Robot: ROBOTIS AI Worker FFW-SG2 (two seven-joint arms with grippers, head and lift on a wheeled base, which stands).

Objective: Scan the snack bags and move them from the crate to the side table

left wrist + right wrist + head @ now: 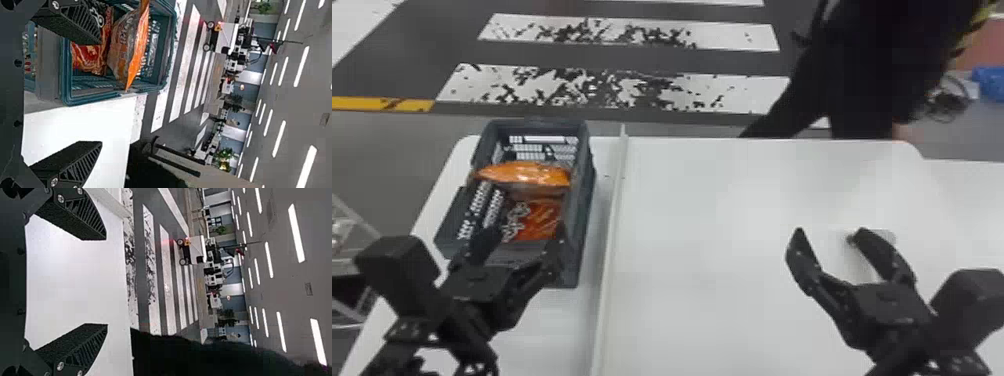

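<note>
Orange snack bag (524,173) and red snack bag (542,220) sit inside the crate (584,200). Above the crate's near end, the left claw (528,232) is spread; the right claw (831,232), also spread, is over the white table (707,250), well right of the crate.

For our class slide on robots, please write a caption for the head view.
Open left hand by a crate holding snack bags; open right hand over a table.
</note>
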